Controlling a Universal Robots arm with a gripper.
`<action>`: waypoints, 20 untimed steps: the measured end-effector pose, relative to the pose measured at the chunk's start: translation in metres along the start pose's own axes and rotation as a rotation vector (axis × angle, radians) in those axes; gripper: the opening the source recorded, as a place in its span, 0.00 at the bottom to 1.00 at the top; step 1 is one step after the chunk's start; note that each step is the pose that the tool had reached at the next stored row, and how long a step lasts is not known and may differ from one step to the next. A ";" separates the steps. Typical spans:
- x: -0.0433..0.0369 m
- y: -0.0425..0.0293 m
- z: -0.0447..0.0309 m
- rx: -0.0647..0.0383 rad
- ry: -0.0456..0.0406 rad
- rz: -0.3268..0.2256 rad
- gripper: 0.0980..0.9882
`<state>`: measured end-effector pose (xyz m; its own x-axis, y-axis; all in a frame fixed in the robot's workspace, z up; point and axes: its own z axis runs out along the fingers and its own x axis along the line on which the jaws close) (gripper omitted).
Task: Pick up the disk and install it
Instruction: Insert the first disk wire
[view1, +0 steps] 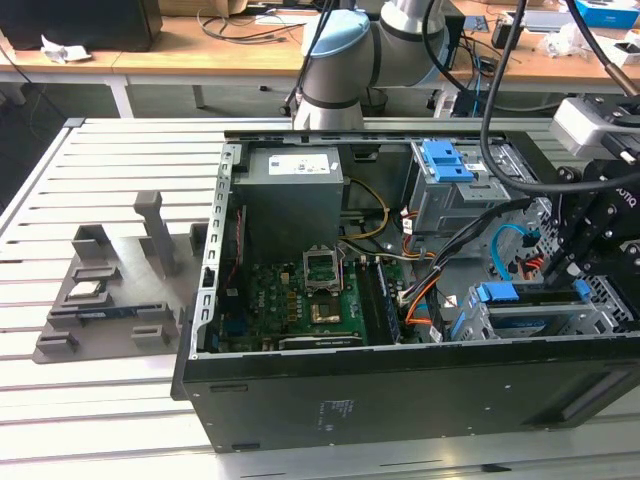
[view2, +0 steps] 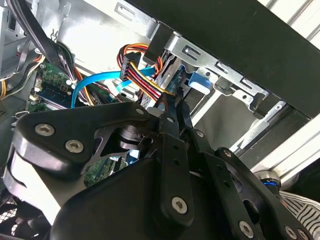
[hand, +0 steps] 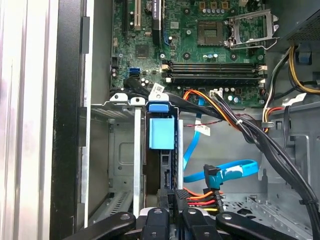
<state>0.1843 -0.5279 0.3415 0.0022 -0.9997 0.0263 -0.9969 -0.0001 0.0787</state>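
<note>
Looming nearest in both wrist views, the black gripper (view2: 171, 102) (hand: 172, 206) is poking down into the drive cage (hand: 125, 150), right at the end of the disk (hand: 162, 150). Impossible to tell whether clamping or merely meeting it, the linkage blocking the contact.

Spreading under everything in the exterior view, the slatted metal counter (view1: 100, 420) is carrying the open black computer case (view1: 400, 400). Reaching in from the far side, the grey robot arm (view1: 335, 60) is getting cut off at the top edge. Sitting at the case's back wall, the grey power-supply box (view1: 295, 195) is showing a white label, its print too small to read. Lying flat on the case floor, the green motherboard (view1: 315, 295) is showing its empty processor socket. Resting on the counter towards the exterior view's left, right beside the case, a grey fixture tray (view1: 100, 300) is holding upright posts.

Standing on edge in a cage slot, the disk is showing little beyond its blue carrier tab and one dark side, its label being hidden. Trailing beside it, a light-blue data cable (hand: 225, 172) and a red, orange and yellow power lead (hand: 200, 196) are ending just by the gripper.
</note>
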 end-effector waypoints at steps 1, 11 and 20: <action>0.0000 0.0000 0.0002 0.000 0.0006 0.000 0.08; -0.0001 0.0001 0.0057 0.000 0.0025 0.000 0.08; -0.0001 0.0002 0.0057 0.000 0.0025 0.000 0.16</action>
<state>0.1836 -0.5279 0.3357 0.0022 -0.9996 0.0288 -0.9969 0.0001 0.0787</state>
